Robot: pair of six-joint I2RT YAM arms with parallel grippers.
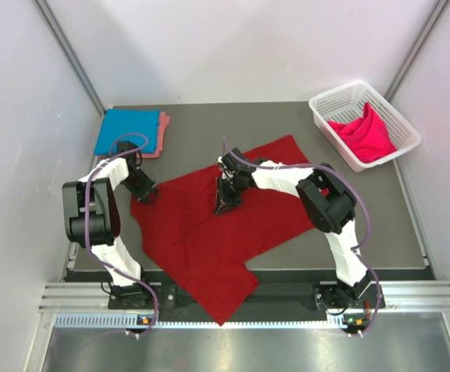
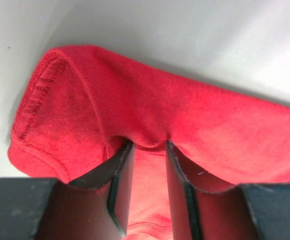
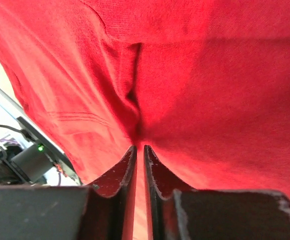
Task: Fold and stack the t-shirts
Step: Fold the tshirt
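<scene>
Dark red t-shirt (image 1: 202,232): soft, limp, light; grab hems. L pincer (image 2: 148,146) part open over sleeve, R pincer (image 3: 139,148) nips mid fold.

**Operator:** How do the two arms differ in build?

**Manual:** They do not. On the left arm (image 1: 116,256) and the right arm (image 1: 279,178) you see the same white link shells and bulky black joint housings.

**Operator:** And the cabling?

**Manual:** You will find one grey-purple cable (image 1: 365,217) looping outside each arm, up from a black base (image 1: 128,294).

**Operator:** The grippers?

**Manual:** The left gripper (image 1: 147,194) and the right gripper (image 1: 226,205) are black. Your wrist views show flat black fingers (image 3: 121,180) that taper to thin tips and have pale scuffing on the edges.
</scene>
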